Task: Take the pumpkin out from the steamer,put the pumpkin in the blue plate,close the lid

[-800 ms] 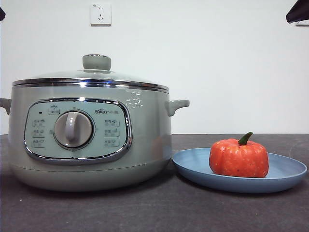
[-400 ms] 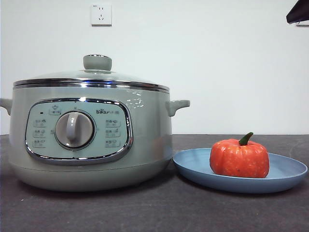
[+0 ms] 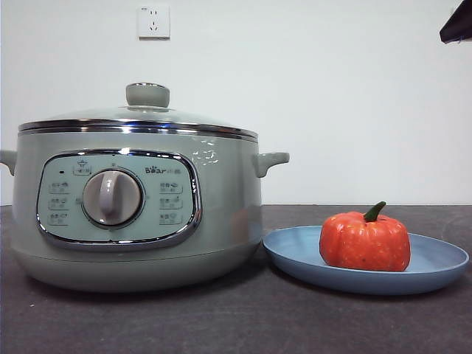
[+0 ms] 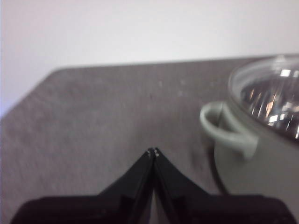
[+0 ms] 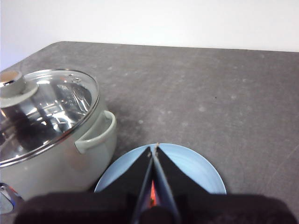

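1. Front view: we find the pumpkin (image 3: 365, 240) sitting upright in the blue plate (image 3: 439, 259), green stem tilted up.
2. We note the blue plate lies on the dark counter (image 3: 236, 317), its rim just beside the steamer (image 3: 221, 214).
3. We see the lid (image 3: 140, 120) seated on the steamer, chrome rim level, knob on top.
4. Right wrist view: the right gripper (image 5: 153, 148) hangs above the blue plate (image 5: 196, 170); its fingers are pressed together, holding nothing. A sliver of orange shows between them.
5. Left wrist view: the left gripper (image 4: 153, 151) hovers over bare counter near the steamer's side handle (image 4: 224, 133); fingers closed tip to tip, empty.
6. We log a wall socket (image 3: 153, 21) behind.
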`<state>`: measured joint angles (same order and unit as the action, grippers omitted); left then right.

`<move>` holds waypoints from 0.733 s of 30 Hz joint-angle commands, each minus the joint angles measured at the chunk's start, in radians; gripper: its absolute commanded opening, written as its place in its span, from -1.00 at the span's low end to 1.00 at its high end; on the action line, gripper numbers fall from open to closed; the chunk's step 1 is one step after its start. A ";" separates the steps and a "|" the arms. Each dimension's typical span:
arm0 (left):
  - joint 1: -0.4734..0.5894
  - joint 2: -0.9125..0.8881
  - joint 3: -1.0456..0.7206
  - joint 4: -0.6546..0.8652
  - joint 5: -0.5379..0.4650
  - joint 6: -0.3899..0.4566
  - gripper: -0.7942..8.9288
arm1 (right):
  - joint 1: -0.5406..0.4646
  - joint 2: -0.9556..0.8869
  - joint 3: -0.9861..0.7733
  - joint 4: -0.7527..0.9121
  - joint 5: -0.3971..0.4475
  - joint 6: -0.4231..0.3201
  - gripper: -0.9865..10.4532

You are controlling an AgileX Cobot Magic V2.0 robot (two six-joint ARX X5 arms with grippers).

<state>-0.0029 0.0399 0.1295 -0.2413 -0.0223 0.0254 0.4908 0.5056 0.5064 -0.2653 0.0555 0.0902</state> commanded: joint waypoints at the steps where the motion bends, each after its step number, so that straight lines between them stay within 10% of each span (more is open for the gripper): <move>1: 0.004 -0.006 -0.061 0.036 0.004 -0.018 -0.84 | 0.001 -0.001 -0.005 -0.014 0.003 0.009 -0.83; 22: 0.004 -0.010 -0.124 0.050 0.001 -0.029 -0.84 | 0.001 -0.001 -0.005 -0.143 0.003 0.009 -0.83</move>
<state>-0.0025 0.0307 0.0219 -0.1944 -0.0189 0.0059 0.4908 0.5056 0.5064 -0.4118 0.0555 0.0906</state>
